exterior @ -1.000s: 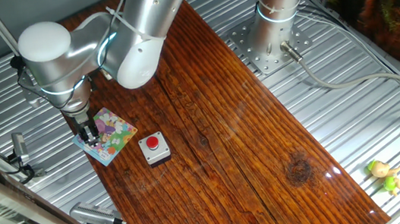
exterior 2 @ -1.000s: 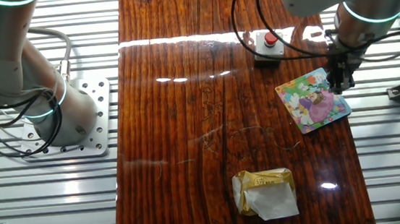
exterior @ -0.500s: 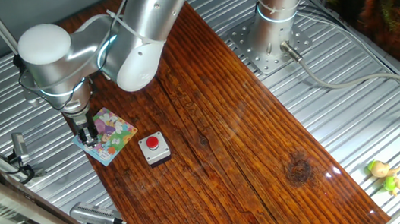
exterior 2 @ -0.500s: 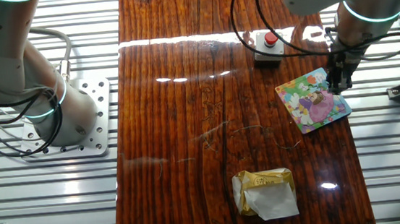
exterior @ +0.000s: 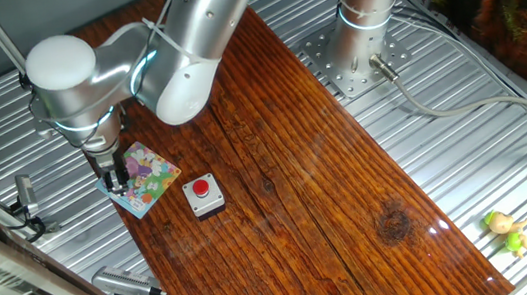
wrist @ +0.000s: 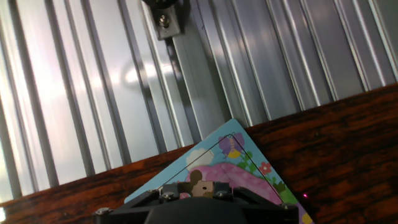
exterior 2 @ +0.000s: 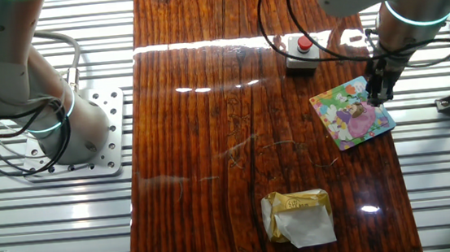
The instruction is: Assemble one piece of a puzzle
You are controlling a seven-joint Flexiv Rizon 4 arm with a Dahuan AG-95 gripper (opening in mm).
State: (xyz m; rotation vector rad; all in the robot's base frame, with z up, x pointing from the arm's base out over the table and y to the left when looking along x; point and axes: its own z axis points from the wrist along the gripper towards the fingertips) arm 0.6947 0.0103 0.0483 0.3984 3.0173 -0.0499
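The puzzle (exterior: 143,178) lies flat at the left of the frame in one fixed view, on the table's (exterior: 299,193) edge, with the button box (exterior: 203,195) near its right. The gripper (exterior: 114,178) stands upright over the board's near-edge corner; its fingers are slightly spread. The piece cannot be made out; it may sit under the fingers. Judge it light, thin, stiff and smooth: take it by opposite edges and press it down flat, gently, because the board likely slides on the polished wood.
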